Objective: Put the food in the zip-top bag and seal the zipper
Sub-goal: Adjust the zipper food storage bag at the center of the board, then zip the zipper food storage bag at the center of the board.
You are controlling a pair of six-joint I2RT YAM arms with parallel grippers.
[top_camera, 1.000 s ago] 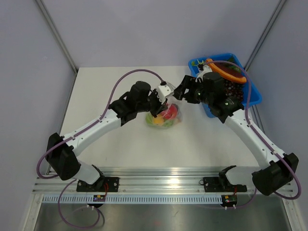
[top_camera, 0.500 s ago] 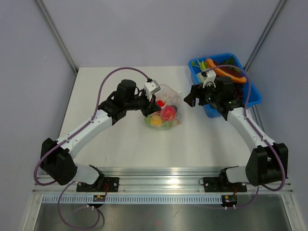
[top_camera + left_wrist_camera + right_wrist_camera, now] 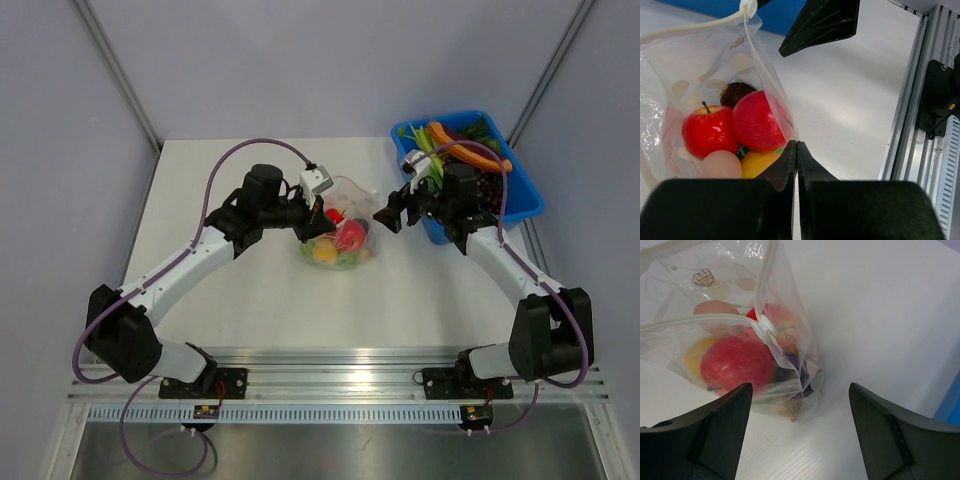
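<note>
Swinging back from the blue tray point(image 3: 528, 204), the right gripper point(image 3: 797, 400) hangs spread beside the zip-top bag point(image 3: 350, 200) on the desk point(image 3: 250, 290), food point(image 3: 757, 125) inside, while the left gripper point(image 3: 796, 150) pinches its edge, so sealing the zipper point(image 3: 690, 322) looks next.

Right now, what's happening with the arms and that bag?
The left gripper is shut on the edge of the zip-top bag, which rests mid-table with the food already inside. The zipper is not yet closed; the mouth gapes. The right gripper is open, aimed at the bag's slider corner without touching it. More toy produce sits in the blue tray.
</note>
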